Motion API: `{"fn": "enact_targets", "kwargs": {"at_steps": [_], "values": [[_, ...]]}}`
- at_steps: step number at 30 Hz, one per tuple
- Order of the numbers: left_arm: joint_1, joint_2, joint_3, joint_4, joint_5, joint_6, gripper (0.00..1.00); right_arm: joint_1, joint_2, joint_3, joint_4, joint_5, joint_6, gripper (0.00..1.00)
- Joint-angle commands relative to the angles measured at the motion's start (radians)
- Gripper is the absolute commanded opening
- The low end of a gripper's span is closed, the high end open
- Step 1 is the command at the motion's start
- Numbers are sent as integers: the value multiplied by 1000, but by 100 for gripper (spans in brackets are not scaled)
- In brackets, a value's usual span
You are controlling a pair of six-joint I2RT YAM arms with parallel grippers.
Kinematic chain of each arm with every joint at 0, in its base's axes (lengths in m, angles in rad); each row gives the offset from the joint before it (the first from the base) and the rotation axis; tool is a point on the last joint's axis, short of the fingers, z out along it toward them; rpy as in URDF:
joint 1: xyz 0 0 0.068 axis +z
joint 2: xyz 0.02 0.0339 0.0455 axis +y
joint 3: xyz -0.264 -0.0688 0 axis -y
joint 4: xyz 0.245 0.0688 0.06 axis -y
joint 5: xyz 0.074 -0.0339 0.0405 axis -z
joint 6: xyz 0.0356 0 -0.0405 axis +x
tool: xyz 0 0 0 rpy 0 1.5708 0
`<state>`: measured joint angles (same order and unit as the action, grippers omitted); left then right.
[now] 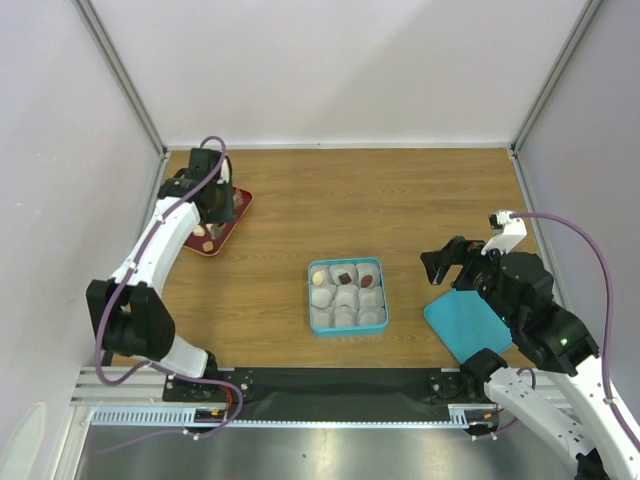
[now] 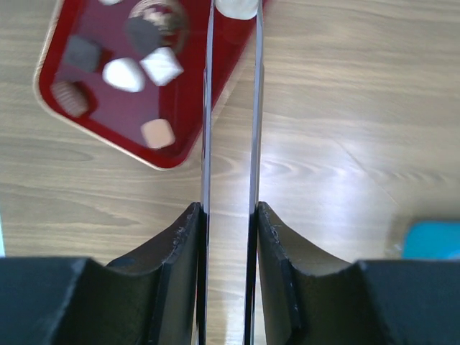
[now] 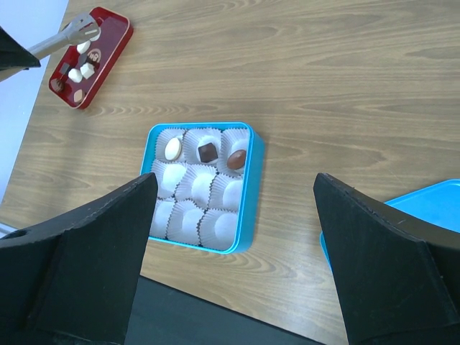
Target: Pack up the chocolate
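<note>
My left gripper (image 1: 215,200) is shut on thin metal tongs (image 2: 208,108), which reach over a red tray (image 2: 194,108) at the far left. A cream chocolate (image 2: 237,7) sits between the tong tips. Several dark, cream and tan chocolates (image 2: 123,75) lie in the tray. A blue box (image 1: 347,331) of white paper cups stands mid-table. It holds three chocolates in its far row: cream (image 3: 173,149), dark (image 3: 207,152) and brown (image 3: 237,158). My right gripper (image 1: 445,265) is open and empty, right of the box.
A blue lid (image 1: 465,325) lies flat under my right arm, near the table's front right. The red tray (image 1: 240,212) sits close to the left wall. White walls enclose the table on three sides.
</note>
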<state>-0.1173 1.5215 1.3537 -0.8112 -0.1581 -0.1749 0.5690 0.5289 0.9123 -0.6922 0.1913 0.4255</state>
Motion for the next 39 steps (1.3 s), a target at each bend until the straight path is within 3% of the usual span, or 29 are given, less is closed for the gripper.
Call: {"fn": "enact_targets", "kwargs": {"at_steps": [1, 16, 21, 30, 39], "values": [[-94, -92, 13, -12, 5, 0, 37, -3, -7, 43, -1, 27, -4, 96], [-562, -351, -67, 18, 134, -121, 40, -3, 20, 73, -6, 30, 7, 96], [-740, -343, -64, -37, 75, -127, 39, -3, 26, 69, -16, 39, 16, 96], [-874, -376, -125, 1, 137, -155, 39, -3, 40, 71, -21, 36, 35, 96], [-961, -310, -163, 30, 114, -164, 37, -3, 43, 79, -20, 37, 36, 95]]}}
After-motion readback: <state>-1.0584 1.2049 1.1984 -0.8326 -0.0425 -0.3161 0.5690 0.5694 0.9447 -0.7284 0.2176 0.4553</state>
